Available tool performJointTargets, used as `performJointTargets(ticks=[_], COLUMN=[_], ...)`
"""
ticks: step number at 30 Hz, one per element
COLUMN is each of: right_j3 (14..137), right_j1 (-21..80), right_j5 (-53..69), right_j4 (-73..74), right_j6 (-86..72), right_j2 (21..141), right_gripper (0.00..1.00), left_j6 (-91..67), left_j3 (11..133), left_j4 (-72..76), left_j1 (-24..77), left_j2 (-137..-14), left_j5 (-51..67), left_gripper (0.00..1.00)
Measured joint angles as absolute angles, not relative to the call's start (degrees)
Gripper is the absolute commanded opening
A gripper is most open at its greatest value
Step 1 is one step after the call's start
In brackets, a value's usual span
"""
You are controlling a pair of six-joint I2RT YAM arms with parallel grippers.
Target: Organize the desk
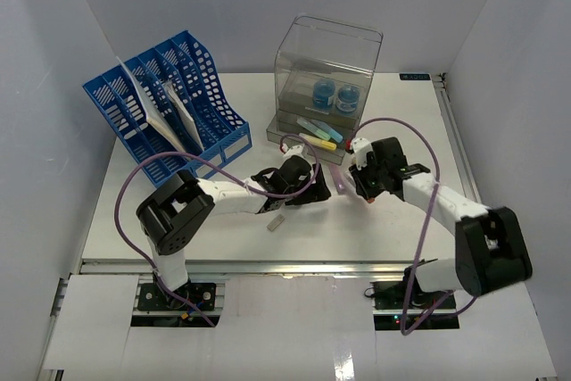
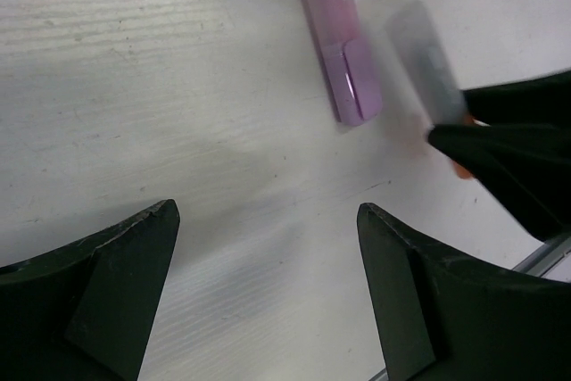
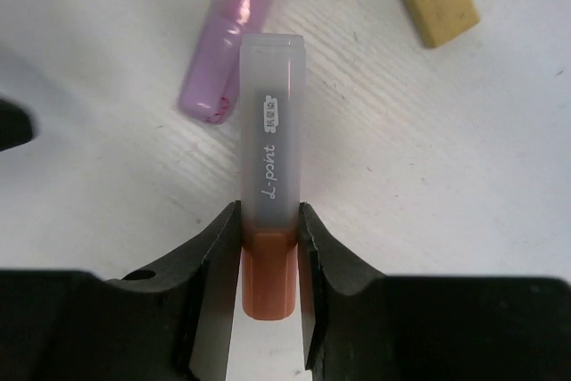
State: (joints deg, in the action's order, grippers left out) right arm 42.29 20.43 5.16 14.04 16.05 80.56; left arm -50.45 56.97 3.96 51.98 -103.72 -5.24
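Both my arms reach in low to mid-counter, elbows bent outward, wrists nearly meeting. My left end effector (image 2: pixel 266 211) hangs spread wide over bare surface. My right end effector (image 3: pixel 269 211) is pinched narrow on an orange highlighter (image 3: pixel 272 149), cap pointing toward me. Its orange cap shows plainly between my fingers. The pink highlighter (image 3: pixel 234 33) beside it is cut off. The white counter (image 1: pixel 375 229) lies flat under both arms, railed edge running side to side; its longer axis I cannot tell.
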Motion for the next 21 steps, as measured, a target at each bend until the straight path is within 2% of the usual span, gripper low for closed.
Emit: performJointTargets(ticks=[6, 10, 13, 18, 21], right_j3=[46.7, 55.6, 64.0, 73.5, 75.2], right_j1=[20.5, 21.3, 22.9, 28.0, 30.2], right_j5=[12.6, 16.0, 16.4, 12.0, 8.7], right_j4=[21.8, 23.5, 23.4, 18.8, 18.4], right_j6=[26.8, 31.6, 32.1, 31.6, 30.9], right_j2=[64.4, 64.9, 71.5, 86.7, 93.2], right_gripper=[0.08, 0.08, 0.12, 0.37, 0.6], left_j6=[-51.0, -51.9, -52.6, -53.9, -54.4], left_j3=[55.9, 55.0, 54.9, 54.9, 54.9], left_j4=[3.1, 3.8, 4.0, 4.1, 4.0], left_j1=[52.4, 52.4, 52.4, 52.4, 52.4], left_j2=[-102.9, -102.3, -102.3, -102.3, -102.3], left_j5=[-6.2, -6.3, -6.2, -6.3, -6.4], left_gripper=[0.92, 0.92, 0.92, 0.92, 0.92])
